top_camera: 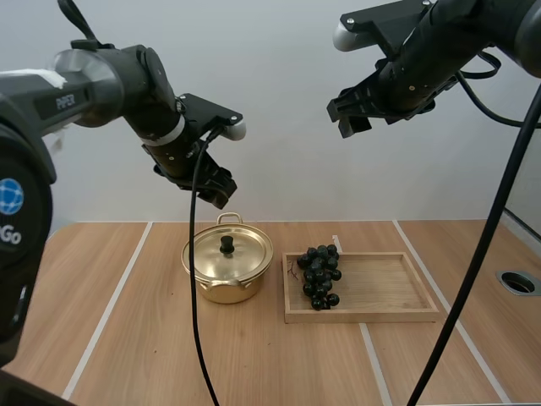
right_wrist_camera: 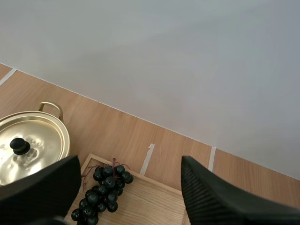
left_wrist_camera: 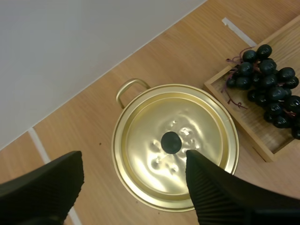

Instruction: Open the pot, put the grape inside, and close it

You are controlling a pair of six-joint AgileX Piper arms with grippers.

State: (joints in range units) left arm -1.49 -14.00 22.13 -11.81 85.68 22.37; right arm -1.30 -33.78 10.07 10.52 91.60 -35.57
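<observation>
The lidded pot (top_camera: 227, 269) sits left of the tray (top_camera: 380, 292) holding grapes (top_camera: 319, 276).

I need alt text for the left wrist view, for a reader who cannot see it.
The open left tool hovers over a gold pot with its lid on. Dark grapes lie in a wooden tray beside the pot.

One lidded pot (top_camera: 230, 269), one grape bunch (top_camera: 319, 276), one wooden tray (top_camera: 382, 289).
</observation>
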